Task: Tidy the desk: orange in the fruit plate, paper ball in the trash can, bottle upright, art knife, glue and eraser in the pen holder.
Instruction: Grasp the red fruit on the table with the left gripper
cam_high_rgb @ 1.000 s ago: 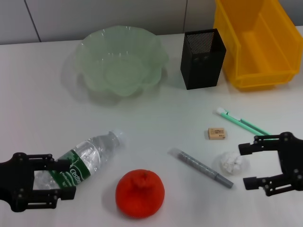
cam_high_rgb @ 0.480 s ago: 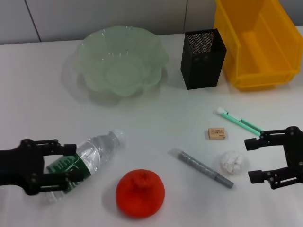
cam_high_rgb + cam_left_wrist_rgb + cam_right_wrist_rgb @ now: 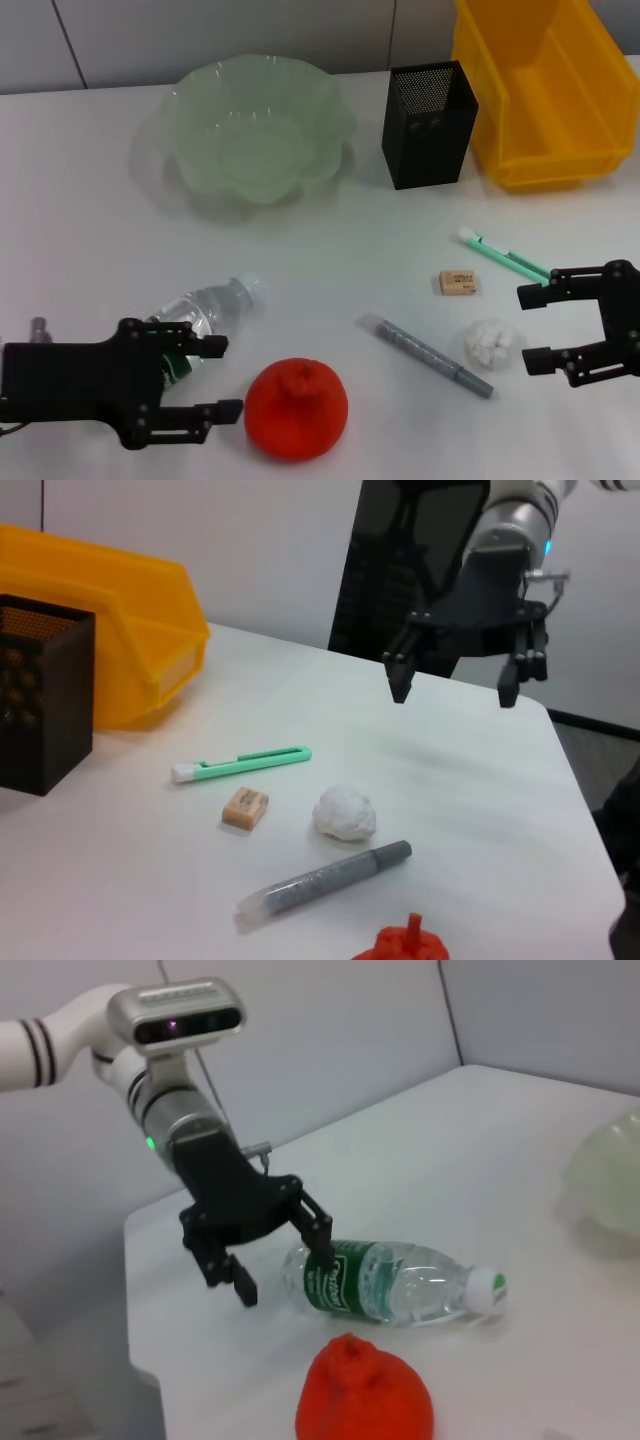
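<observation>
Presently the left gripper (image 3: pixel 215 378), jaws wide, hovers above the lying bottle (image 3: pixel 205 313) with the orange (image 3: pixel 296 408) just beside, while the right gripper (image 3: pixel 533 327), also wide, flanks the paper ball (image 3: pixel 491 344).

A white desk (image 3: pixel 70 200) with clutter spread across it.

At the back stand a pale green fruit plate (image 3: pixel 255 130), a black mesh pen holder (image 3: pixel 428 124) and a yellow bin (image 3: pixel 540 90). Nearer lie a bottle (image 3: pixel 205 315) on its side, an orange (image 3: pixel 296 408), a grey glue pen (image 3: pixel 425 354), a paper ball (image 3: pixel 491 344), an eraser (image 3: pixel 458 282) and a green art knife (image 3: pixel 508 258).
</observation>
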Available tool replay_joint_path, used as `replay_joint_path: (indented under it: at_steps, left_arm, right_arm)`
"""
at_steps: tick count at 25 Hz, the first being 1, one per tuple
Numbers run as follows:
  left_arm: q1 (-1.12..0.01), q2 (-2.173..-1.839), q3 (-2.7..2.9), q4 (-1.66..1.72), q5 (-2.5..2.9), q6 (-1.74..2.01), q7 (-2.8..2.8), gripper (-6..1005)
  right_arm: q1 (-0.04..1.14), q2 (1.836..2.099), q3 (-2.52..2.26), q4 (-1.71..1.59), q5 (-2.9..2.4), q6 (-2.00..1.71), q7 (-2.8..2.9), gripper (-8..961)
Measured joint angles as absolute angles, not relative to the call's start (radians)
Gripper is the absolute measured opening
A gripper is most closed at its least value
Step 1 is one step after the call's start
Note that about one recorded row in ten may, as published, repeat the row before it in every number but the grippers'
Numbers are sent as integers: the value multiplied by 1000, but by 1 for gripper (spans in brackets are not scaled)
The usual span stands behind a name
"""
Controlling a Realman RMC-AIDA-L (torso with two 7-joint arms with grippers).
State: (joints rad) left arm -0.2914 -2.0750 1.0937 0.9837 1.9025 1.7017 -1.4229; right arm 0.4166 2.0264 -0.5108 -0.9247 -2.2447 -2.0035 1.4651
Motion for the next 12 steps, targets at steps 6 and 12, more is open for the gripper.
replay_joint_path:
  at_steps: [6, 12]
  left_arm:
    - [-293, -2076, 1212, 948, 1842, 1562, -1408, 619]
    - [-304, -2077, 1340, 935, 1814, 1450, -1405, 611]
  right_arm:
    - [417, 2033, -510, -927, -2243, -2005, 1497, 812]
    - [419, 2035, -509, -926, -2241, -2001, 1506, 812]
